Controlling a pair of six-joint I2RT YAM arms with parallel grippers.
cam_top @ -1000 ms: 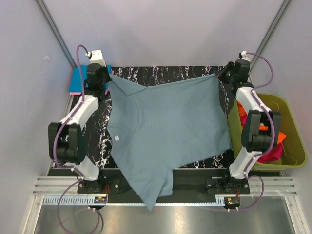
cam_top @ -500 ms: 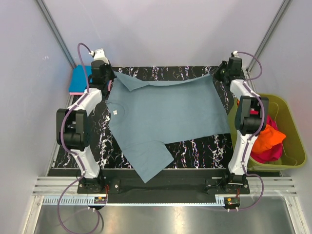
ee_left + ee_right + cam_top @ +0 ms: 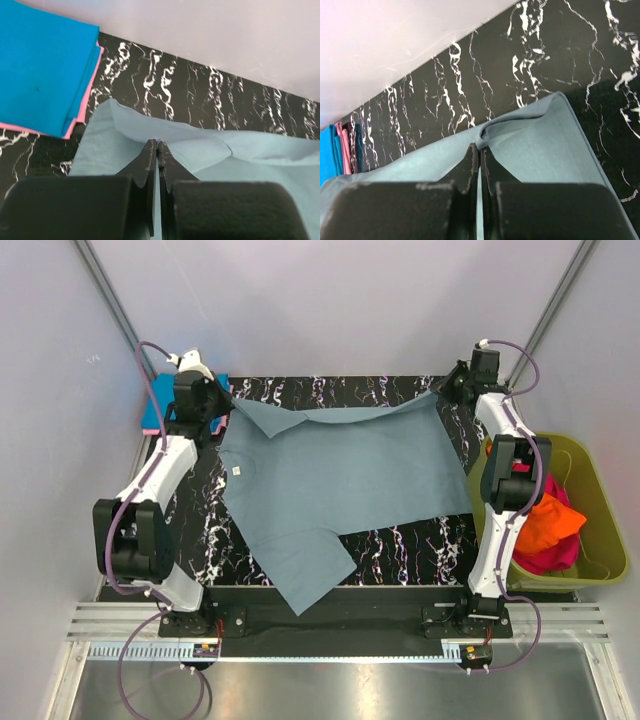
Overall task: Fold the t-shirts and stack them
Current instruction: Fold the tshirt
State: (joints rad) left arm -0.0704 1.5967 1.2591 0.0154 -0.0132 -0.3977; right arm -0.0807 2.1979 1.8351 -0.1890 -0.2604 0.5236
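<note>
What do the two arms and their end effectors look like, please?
Both the left arm and right arm have white links between chunky black joint housings, with a thin purple cable looping off each wrist. The left end effector and right end effector each have two flat black fingers tapering to thin tips.

Folded stack (image 3: pixel 156 408) crowds far-left corner; tub (image 3: pixel 597 522) flanks right edge.

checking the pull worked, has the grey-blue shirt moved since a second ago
Yes. The grey-blue shirt slid toward the far edge of the table: its near sleeve tip, which hung past the metal rail before, now stops short of it.
</note>
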